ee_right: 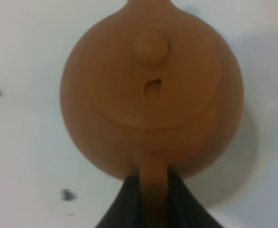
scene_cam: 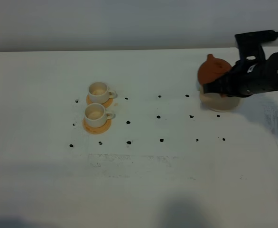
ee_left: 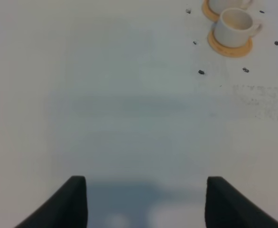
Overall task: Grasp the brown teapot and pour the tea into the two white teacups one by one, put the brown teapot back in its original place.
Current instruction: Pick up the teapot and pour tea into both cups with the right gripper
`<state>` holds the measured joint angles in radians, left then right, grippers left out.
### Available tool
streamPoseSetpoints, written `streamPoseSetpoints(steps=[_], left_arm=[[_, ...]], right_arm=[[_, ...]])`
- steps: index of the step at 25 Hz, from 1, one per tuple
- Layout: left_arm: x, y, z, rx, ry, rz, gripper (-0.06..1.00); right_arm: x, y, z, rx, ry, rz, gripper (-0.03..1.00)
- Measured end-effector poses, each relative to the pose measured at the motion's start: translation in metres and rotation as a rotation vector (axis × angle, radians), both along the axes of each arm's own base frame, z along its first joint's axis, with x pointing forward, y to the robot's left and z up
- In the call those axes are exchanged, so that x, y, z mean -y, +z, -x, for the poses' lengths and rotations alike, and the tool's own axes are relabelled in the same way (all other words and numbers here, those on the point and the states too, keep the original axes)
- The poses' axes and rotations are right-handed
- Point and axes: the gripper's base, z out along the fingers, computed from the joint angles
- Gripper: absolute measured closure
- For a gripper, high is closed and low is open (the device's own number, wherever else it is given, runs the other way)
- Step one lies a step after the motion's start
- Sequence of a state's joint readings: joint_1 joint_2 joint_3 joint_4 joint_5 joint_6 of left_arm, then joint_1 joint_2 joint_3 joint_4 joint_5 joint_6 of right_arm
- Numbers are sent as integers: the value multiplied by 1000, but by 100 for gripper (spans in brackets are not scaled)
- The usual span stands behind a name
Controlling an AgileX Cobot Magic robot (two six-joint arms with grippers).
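Note:
The brown teapot [scene_cam: 213,70] is at the back right, held just above the pale cream saucer [scene_cam: 218,104], which shows below it. My right gripper [scene_cam: 216,88] is shut on the teapot's loop handle; the right wrist view shows the lid, its knob and the handle [ee_right: 153,183] pinched between the dark fingers. The two white teacups stand left of centre, the far one [scene_cam: 99,91] and the near one [scene_cam: 95,113], each on an orange-tan coaster. My left gripper [ee_left: 146,204] is open and empty over bare table. The near cup [ee_left: 232,26] also shows in the left wrist view.
Small black dots [scene_cam: 159,117] mark a grid on the white table between the cups and the teapot. The table's back edge [scene_cam: 129,50] meets a pale wall. The left arm does not show in the high view.

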<state>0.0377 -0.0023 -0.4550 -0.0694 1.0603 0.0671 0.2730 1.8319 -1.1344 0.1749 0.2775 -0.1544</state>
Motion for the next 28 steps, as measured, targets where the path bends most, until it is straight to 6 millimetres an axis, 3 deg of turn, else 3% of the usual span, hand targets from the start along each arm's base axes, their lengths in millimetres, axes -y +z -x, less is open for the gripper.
streamPoseSetpoints(steps=[12,28], left_arm=[[0,0,0,0,0,0,42],[0,0,0,0,0,0,42]], right_arm=[[-66,8,28,58,292,75,85],[-110,11,51,125,468,109,85]])
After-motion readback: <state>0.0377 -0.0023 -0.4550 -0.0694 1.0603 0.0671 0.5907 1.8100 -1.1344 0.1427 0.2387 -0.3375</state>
